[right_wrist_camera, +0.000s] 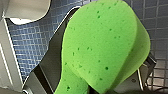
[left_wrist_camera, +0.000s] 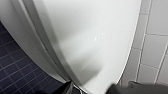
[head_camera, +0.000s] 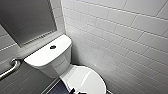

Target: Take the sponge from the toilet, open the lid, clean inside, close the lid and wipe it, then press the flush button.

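Sponge (right_wrist_camera: pixel 100 42) tight between right gripper's (right_wrist_camera: pixel 107 50) narrowly parted fingers (right_wrist_camera: pixel 52 60), touching both.

You'll find nothing readable here: the toilet (head_camera: pixel 47 56), its lid (head_camera: pixel 87 80), the wall tiles (head_camera: pixel 120 30) and the sponge (right_wrist_camera: pixel 100 45) carry no legible text, label, brand, number or sign.

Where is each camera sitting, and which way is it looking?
Head view: high on the robot, facing forward and down at the toilet and its closed lid; a dark robot bit at the bottom edge.
Left wrist view: on the left wrist, close over the lid; dark robot parts at the edge.
Right wrist view: on the right wrist, facing the sponge in the right end effector, blue floor behind.
Shared: head and left wrist views both show the lid.
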{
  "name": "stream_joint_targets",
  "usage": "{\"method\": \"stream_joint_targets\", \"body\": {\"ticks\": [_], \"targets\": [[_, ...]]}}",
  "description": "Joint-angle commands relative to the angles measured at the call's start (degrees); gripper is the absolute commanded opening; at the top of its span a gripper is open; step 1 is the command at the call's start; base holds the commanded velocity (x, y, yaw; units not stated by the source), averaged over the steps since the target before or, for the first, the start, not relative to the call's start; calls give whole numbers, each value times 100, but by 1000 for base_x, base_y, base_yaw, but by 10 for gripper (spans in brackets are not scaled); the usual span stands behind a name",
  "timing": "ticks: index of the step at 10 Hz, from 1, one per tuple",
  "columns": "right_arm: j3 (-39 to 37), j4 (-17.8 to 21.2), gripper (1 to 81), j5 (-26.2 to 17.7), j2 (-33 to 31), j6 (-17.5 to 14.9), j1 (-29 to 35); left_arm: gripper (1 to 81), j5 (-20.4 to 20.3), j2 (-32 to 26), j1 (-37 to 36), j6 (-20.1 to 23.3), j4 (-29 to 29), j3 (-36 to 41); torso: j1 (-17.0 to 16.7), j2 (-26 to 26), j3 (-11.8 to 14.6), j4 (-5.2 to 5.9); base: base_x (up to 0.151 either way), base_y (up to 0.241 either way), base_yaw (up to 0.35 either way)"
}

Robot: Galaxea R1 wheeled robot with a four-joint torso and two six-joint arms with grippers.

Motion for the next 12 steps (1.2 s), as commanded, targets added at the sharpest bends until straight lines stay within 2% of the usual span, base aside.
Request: {"method": "stream_joint_targets", "body": {"ticks": [1,7,12], "targets": [[61,-112,10,-277,-274,1,25,811,239,-11,-531,-6,-24,143,0,0,0,0,0,0,0],[69,-112,10,-277,-266,1,42,811,247,279,-459,-6,-7,-331,0,0,0,0,0,0,0],[96,-120,10,-321,-248,1,95,811,238,253,-565,-6,-7,-86,0,0,0,0,0,0,0]]}}
